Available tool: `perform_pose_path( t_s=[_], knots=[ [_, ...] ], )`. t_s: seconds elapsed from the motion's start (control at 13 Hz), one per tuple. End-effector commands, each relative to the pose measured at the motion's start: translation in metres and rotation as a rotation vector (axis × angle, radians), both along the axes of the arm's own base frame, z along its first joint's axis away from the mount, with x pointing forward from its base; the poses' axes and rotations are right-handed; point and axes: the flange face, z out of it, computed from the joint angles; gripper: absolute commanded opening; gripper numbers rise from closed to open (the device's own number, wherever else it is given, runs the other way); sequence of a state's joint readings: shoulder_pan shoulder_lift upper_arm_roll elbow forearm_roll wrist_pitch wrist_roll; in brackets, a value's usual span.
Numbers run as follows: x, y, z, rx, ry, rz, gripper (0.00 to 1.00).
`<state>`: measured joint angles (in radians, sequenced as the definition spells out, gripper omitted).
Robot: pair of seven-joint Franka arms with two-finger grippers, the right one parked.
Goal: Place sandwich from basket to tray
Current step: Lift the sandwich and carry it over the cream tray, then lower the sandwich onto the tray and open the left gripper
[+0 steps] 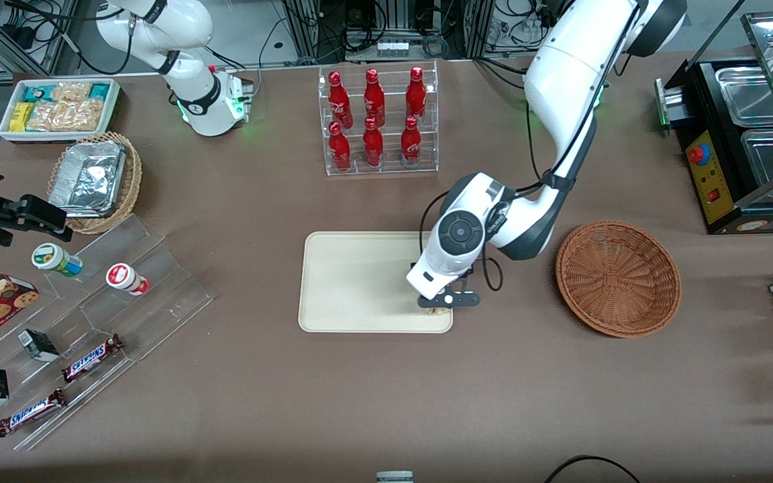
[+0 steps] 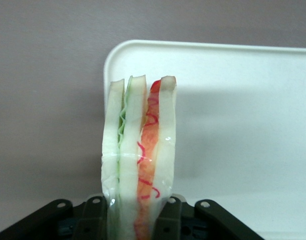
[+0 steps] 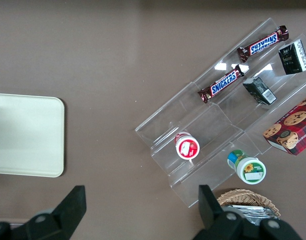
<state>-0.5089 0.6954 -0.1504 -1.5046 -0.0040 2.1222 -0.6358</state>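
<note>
Your gripper (image 1: 439,306) hangs low over the tray (image 1: 353,282), at the corner nearest the front camera on the basket's side. Its jaws are clamped on the sandwich (image 2: 138,155): the wedge stands on edge between the two fingers (image 2: 167,220), one bread face against each, with the green and red filling layers running straight out from the jaws. The sandwich hangs over the tray's flat surface, inside the rim. The basket (image 1: 618,278) sits just beside the tray, toward the working arm's end.
</note>
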Motion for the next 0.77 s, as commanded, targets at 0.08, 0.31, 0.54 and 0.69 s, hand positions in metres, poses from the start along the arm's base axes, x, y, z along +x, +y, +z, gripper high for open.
perform_pose_path(
  t_s=[0.08, 0.31, 0.54, 0.69],
  knots=[
    [0.006, -0.029, -0.025, -0.037, 0.032, -0.045, 0.3],
    [-0.009, -0.049, -0.042, -0.027, 0.04, -0.08, 0.32],
    [-0.009, -0.049, -0.043, -0.024, 0.043, -0.084, 0.54],
    [-0.005, -0.047, -0.034, -0.024, 0.032, -0.081, 0.84]
  ],
)
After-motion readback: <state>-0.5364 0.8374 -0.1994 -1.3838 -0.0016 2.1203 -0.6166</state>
